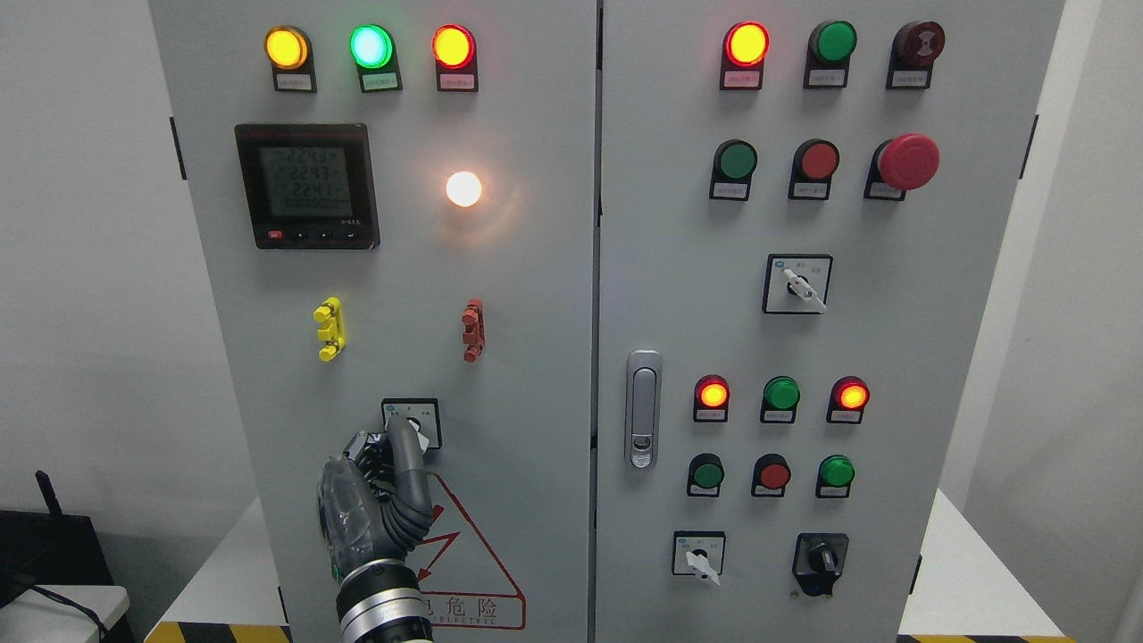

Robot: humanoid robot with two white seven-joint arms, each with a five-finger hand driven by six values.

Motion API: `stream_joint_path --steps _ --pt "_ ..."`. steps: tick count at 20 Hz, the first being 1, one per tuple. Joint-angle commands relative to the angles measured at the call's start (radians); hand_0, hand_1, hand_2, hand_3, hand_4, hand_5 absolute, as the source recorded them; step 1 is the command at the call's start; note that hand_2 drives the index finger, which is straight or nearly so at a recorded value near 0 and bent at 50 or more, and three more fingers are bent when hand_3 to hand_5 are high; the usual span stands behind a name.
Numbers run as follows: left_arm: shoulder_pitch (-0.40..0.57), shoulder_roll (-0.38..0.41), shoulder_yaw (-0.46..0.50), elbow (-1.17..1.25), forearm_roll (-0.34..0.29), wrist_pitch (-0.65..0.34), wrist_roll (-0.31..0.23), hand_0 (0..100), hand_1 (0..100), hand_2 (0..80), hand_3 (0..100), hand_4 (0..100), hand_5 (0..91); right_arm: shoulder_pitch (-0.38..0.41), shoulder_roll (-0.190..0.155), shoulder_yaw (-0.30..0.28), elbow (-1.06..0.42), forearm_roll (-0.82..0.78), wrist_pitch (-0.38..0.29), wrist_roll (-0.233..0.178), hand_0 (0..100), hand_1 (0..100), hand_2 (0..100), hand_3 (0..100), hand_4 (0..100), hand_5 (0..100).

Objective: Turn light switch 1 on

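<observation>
Left hand point(388, 478) is up against the rotary switch point(412, 422) low on the cabinet's left door point(536, 357), fingers point(406, 446) curled round the knob, i.e. grasping it. The lamp point(463, 188) above already glows (so the turn may be done, can't tell). Risk: fingers slipping off the small knob, or over-twisting past the stop, w/ the wrist angled upward. No containers in view. Right hand not visible.
</observation>
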Motion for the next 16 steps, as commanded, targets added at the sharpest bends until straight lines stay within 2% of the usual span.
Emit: stream_joint_path --steps 1,6,10,13,16 --pt "0.0 0.001 -0.001 0.0 -0.001 -0.001 0.001 64 14 62.6 81 85 82.3 0.0 0.0 0.0 0.001 -0.018 0.0 -0.003 12 39 0 0 0 0" --pt "0.001 -0.001 -0.001 0.0 0.001 -0.001 0.001 57 13 62.6 81 85 82.2 0.0 0.0 0.0 -0.001 -0.017 0.0 -0.004 12 39 0 0 0 0" --pt "0.001 -0.001 -0.001 0.0 -0.001 -0.001 0.001 45 15 62.6 81 85 82.1 0.0 0.0 0.0 0.001 -0.018 0.0 -0.004 12 39 0 0 0 0" --pt "0.005 -0.001 -0.001 0.0 -0.001 -0.001 0.001 30 19 62.7 81 85 82.0 0.0 0.0 0.0 0.001 -0.018 0.0 -0.004 12 39 0 0 0 0" --pt "0.012 -0.001 -0.001 0.0 -0.001 -0.002 0.001 24 22 62.7 81 85 81.8 0.0 0.0 0.0 0.001 -0.017 0.0 -0.003 12 39 0 0 0 0"
